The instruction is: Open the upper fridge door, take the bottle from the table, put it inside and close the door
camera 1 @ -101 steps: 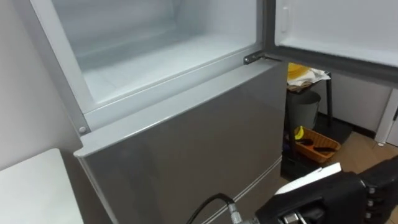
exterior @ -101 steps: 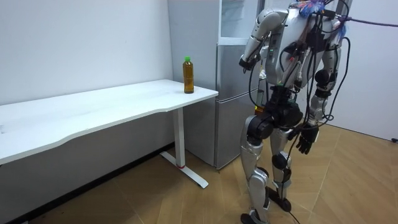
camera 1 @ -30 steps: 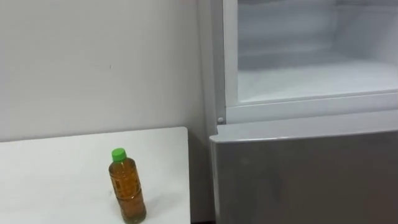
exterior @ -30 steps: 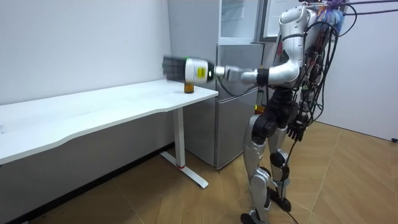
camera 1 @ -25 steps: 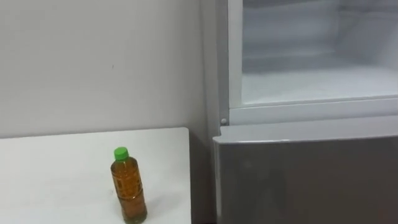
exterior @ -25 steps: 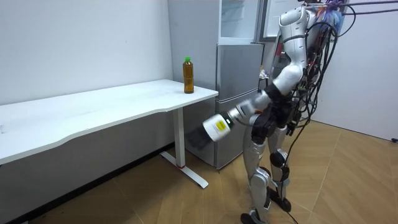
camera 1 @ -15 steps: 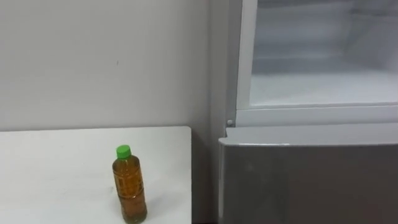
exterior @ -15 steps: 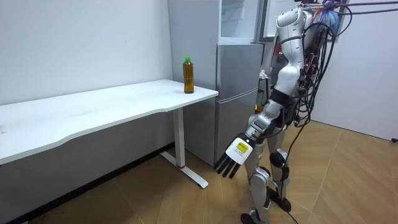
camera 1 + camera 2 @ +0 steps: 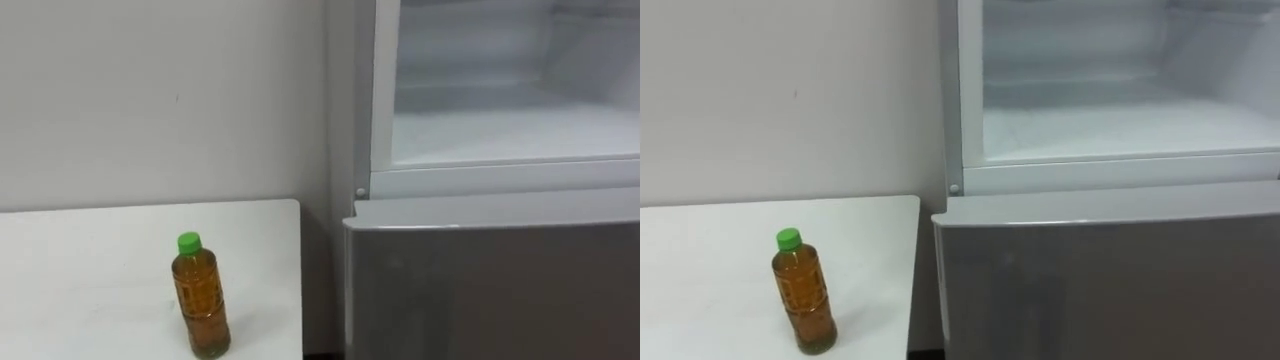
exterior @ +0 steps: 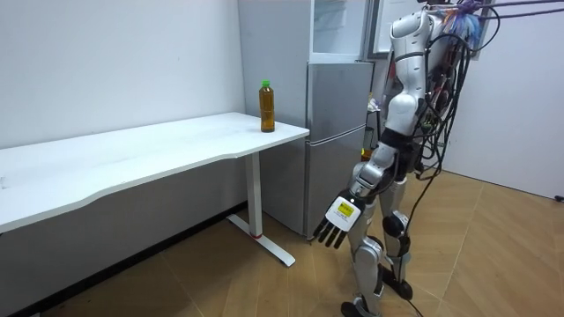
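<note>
Beside the open fridge, bottle upright on the table (left hand low, fingers straight, empty)

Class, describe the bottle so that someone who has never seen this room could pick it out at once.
Find the grey fridge with its upper compartment open, then the white table to its left against the wall. A bottle stands upright near the table's fridge end. Its green cap and amber contents set it apart from the white and grey around it.
</note>
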